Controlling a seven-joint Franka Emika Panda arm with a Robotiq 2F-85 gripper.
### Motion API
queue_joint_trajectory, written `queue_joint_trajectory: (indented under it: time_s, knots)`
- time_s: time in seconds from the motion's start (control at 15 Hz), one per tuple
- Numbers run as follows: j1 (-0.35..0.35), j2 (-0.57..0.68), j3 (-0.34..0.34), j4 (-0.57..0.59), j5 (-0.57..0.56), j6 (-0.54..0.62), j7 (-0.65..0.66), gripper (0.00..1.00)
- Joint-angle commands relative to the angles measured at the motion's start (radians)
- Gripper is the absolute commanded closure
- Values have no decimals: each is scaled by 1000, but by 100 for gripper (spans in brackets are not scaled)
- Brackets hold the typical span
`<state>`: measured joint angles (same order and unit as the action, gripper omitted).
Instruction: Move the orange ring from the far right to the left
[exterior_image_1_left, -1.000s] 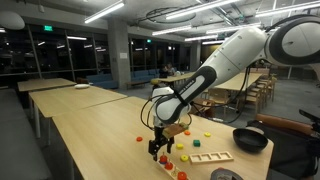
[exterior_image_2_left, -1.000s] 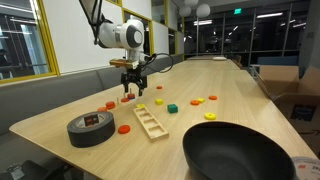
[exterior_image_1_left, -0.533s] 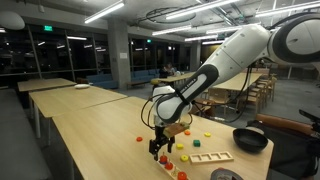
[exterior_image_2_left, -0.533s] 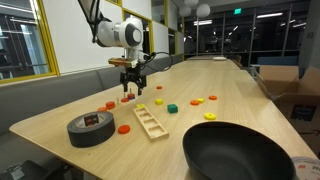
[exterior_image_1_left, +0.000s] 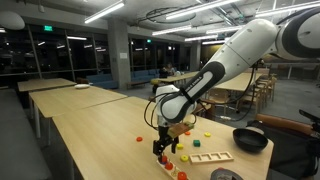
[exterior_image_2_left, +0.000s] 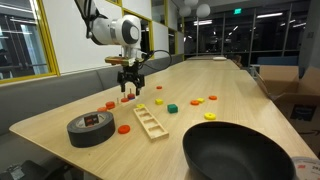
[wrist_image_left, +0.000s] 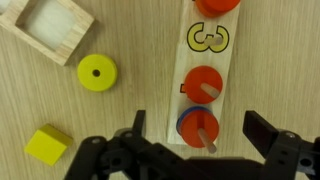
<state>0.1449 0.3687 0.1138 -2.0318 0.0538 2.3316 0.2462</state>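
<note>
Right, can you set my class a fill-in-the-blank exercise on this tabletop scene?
1. The number printed on the wooden board is ___.
2. The loose ring beside the board is coloured ___.
3. The roll of tape is coloured ___.
4. The hand is ___, not shut.
Answers: 3; yellow; black; open.

The worktop (wrist_image_left: 140, 40) is pale wood with a fine grain and a soft satin finish. The numbered board (wrist_image_left: 212, 62), the open square frame (wrist_image_left: 70, 45) and the peg (wrist_image_left: 208, 136) are lighter, bare wood. The orange rings (wrist_image_left: 205, 84) and the yellow ring (wrist_image_left: 96, 71) look smoothly painted and matt. The fingers (wrist_image_left: 263, 128) are matt black. In an exterior view the pan (exterior_image_2_left: 240, 150) is dull black with a faint sheen and the tape roll (exterior_image_2_left: 90, 128) is matt black. The arm's shell (exterior_image_1_left: 250, 45) is glossy white.
</note>
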Motion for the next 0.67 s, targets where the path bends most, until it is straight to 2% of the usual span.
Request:
queue_joint_trajectory:
  time_s: [0.0,0.6]
  knots:
    - [16,-40,-5,-33,2,-9,4,0]
    - [48,-4,-5,-5,-5,10,21,0]
